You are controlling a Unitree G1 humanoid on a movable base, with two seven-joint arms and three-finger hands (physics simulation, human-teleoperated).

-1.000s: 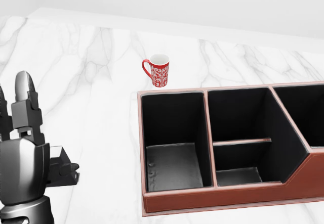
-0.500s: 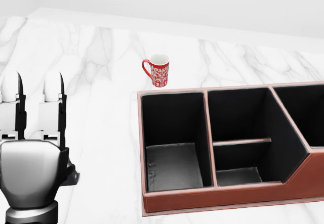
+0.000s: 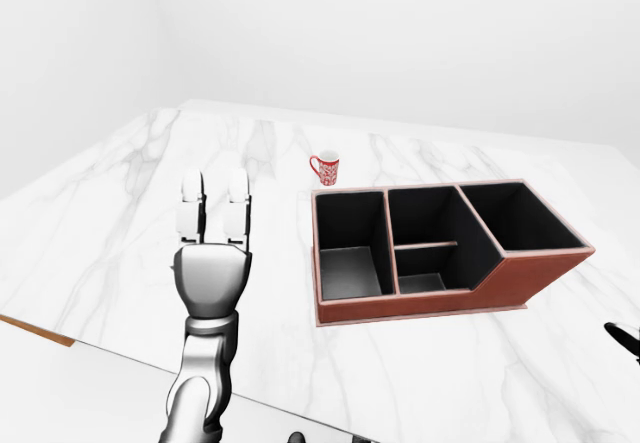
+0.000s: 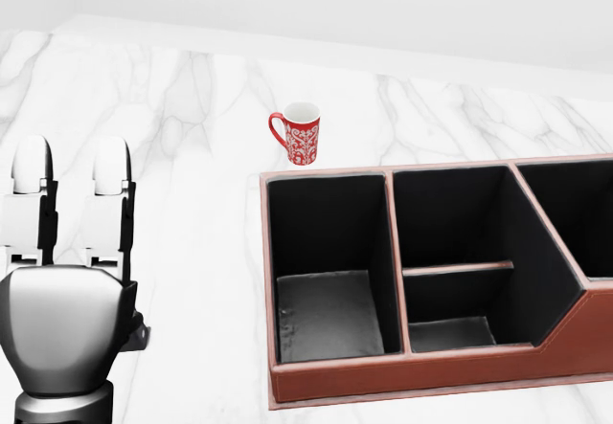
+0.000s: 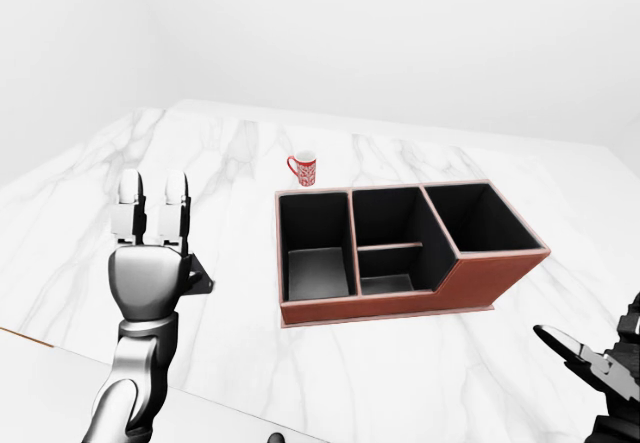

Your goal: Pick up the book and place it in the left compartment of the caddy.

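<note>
Part of the dark book shows on the table behind my left hand, just to its right. The caddy [image 4: 412,378], red-brown outside and black inside, lies on the white marble table at the centre right of the head view. Its left compartment [image 4: 328,252] holds nothing. My left hand [image 4: 72,156] is raised at the head view's left edge, well left of the caddy, its back towards the camera. Its fingers [image 4: 113,170] point straight up and it is open and holds nothing. Of my right hand [image 5: 590,358] only dark, spread fingers show, low in the right-eye view's bottom right corner, apart from the caddy.
A red patterned mug [image 4: 302,134] stands just above the caddy's left corner in the head view. The caddy's middle section is split in two and its right bin [image 3: 515,218] is larger. The table's near edge [image 3: 120,358] runs across the bottom left.
My left hand has turned from side-on to back-facing and its fingers have straightened upward. Caddy and mug have not moved.
</note>
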